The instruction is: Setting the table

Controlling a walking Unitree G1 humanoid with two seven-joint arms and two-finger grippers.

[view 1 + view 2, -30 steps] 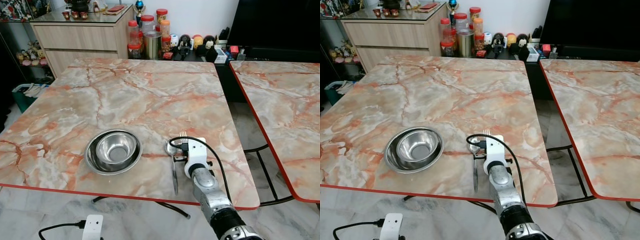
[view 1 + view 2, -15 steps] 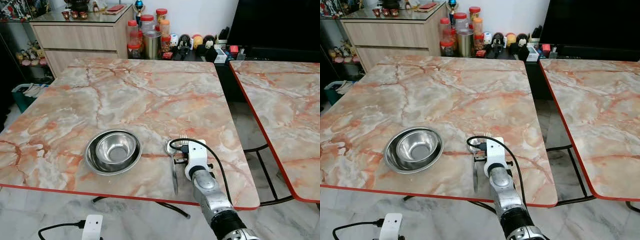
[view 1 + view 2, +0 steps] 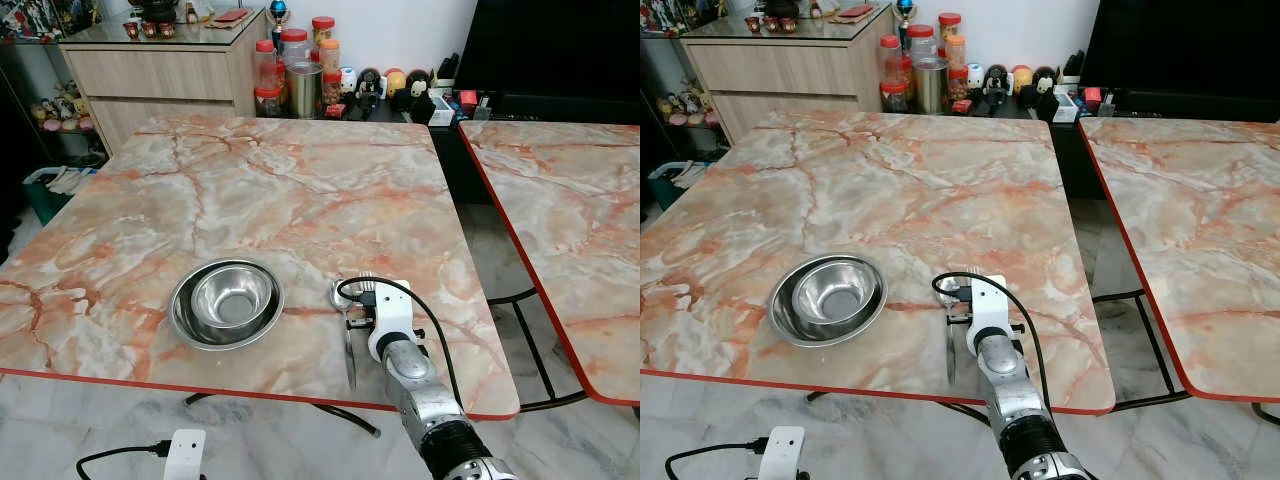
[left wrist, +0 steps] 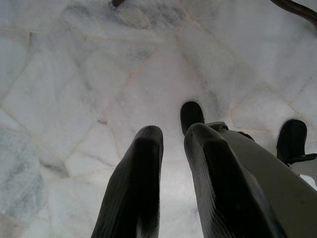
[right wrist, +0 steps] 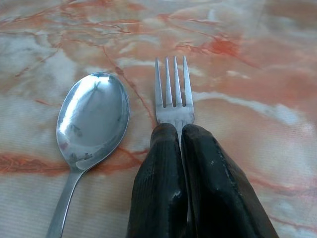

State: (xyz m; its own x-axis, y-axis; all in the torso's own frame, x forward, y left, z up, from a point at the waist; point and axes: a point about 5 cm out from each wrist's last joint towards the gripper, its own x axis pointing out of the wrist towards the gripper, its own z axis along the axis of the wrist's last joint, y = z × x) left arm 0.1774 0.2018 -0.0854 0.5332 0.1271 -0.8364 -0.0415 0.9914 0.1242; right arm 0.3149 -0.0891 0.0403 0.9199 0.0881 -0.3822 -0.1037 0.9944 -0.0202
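One silver metal fork (image 5: 173, 94), one shiny steel spoon (image 5: 90, 125), two nested round steel bowls (image 3: 226, 302) on pink-veined marble table (image 3: 280, 190). Right tool (image 5: 179, 133) pressed together, pinching fork handle; tines poke out past fingertips. Spoon just beside fork, apart from it; bowls further along table's near edge. Left tool (image 4: 171, 141) slightly spread, holding nothing, over pale marble floor (image 4: 74, 74).

Head stereo pair: high, facing forward and down over table (image 3: 300, 190); both eyes share bowl (image 3: 227, 302), spoon (image 3: 952, 340), right arm, second table at 3 o'clock, cabinet at 11 o'clock. Right wrist camera: very near table, looks along right tool (image 5: 181, 134) at fork (image 5: 174, 94) and spoon. Left wrist camera: looks down past left tool (image 4: 173, 136) at floor (image 4: 74, 74).
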